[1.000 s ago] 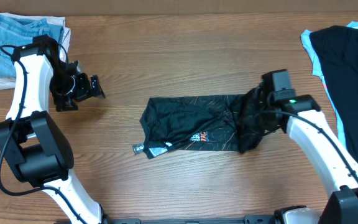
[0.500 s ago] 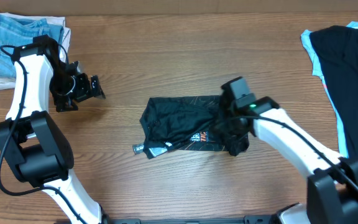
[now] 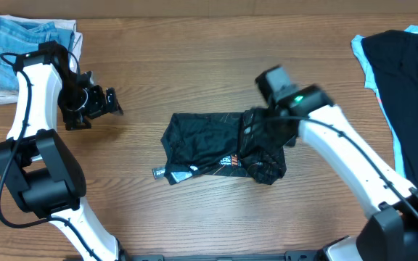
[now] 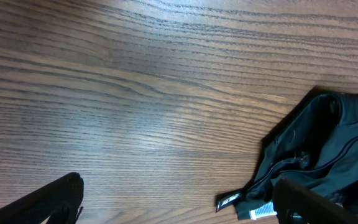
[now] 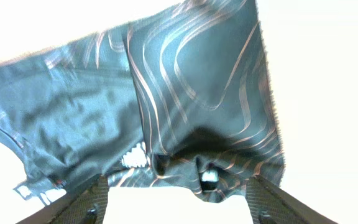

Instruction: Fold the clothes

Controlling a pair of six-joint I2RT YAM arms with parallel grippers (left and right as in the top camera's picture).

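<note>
Observed right gripper [image 5: 179, 185] with jaws spread wide and holding nothing, positioned directly over the right end of the shirt [image 3: 209, 141]. Found shirt lying near the middle of the surface [image 3: 194, 58]: black with thin orange contour lines, folded into a rough oblong, right end bunched into a raised hump, white tag and small logos showing along the lower left edge. Recorded left gripper [image 3: 111, 101] spread fully and empty, hovering over bare wood well left of the shirt. Logged 1 pile of light-blue jeans [image 3: 17, 43] at the far left corner and 1 dark garment [image 3: 405, 80] at the right edge.
</note>
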